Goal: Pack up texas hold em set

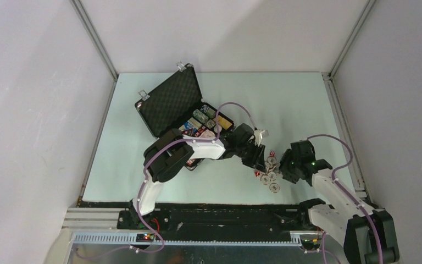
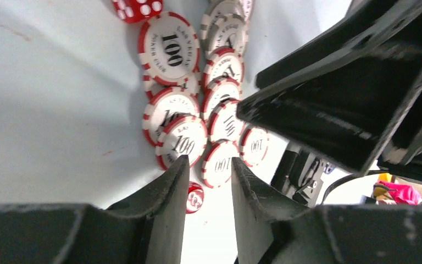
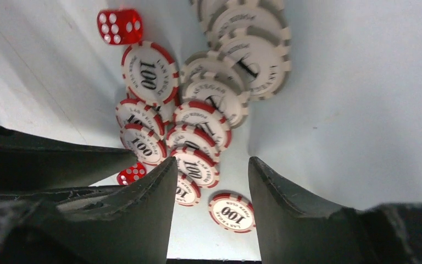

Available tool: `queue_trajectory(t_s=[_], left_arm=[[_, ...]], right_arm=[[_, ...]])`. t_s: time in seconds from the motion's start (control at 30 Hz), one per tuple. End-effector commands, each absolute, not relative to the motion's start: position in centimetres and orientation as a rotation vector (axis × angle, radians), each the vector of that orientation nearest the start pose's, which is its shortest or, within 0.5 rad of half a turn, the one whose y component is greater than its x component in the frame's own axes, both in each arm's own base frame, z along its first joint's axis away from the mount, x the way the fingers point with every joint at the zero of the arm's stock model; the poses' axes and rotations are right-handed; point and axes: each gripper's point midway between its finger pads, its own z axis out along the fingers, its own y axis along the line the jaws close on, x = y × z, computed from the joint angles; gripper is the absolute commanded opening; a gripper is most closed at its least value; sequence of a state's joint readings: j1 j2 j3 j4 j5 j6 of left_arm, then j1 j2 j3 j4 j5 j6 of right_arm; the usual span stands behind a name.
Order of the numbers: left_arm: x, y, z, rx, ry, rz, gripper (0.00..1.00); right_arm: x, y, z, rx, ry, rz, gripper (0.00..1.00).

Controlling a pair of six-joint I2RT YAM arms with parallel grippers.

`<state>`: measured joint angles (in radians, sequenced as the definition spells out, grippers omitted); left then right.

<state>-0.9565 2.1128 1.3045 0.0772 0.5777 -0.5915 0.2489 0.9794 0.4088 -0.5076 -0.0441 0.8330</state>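
Currently the left gripper has its fingers apart with nothing clamped. The tips sit low over the table, at the edge of a chip cluster. The right gripper likewise stands with fingers apart and empty, and one of the red chips lies flat beyond its gap. The two grippers face the same cluster from the left and the right and stand near each other.

The cluster lies right of centre, well apart from the case. The case stands open at the far left with its lid raised and its tray part filled. What the tray holds includes stacks of chips.

Hazards from this position:
- Collision: both grippers work the same small area, so a reach by either may strike the other.
- Scatter: the chips overlap, and closing on one is likely to lever or flick its neighbours.
- Missed grip: the chips lie flat and thin, so fingers may skate over an edge and close on nothing.
- Rolling: a nudged die may roll away from the cluster.

Count:
- Case: one.
- Red chips, marked 100: at least eight. Overlap hides the exact number.
- Grey chips: at least four, stacked loosely.
- Dice: two, one at the end of the cluster and one beside the fingertips.
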Motion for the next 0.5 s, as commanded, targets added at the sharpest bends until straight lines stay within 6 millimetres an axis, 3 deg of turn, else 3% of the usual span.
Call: queue_trajectory(t_s=[0.0, 0.1, 0.23, 0.47], left_arm=[[21.1, -46.7, 6.9, 0.81, 2.392, -1.294, 0.39], [21.5, -46.3, 8.1, 0.806, 2.362, -1.283, 0.39], [21.7, -45.8, 9.7, 0.804, 2.32, -1.274, 0.4], [22.4, -43.9, 12.0, 0.777, 2.25, -1.247, 0.4]], right_arm=[[19.5, 6.7, 3.5, 0.781, 2.547, 0.331, 0.55], [19.8, 5.8, 3.4, 0.8, 2.528, 0.287, 0.55], [20.6, 6.1, 2.9, 0.787, 2.537, 0.301, 0.48], [21.1, 8.8, 1.8, 0.738, 2.598, 0.402, 0.34]])
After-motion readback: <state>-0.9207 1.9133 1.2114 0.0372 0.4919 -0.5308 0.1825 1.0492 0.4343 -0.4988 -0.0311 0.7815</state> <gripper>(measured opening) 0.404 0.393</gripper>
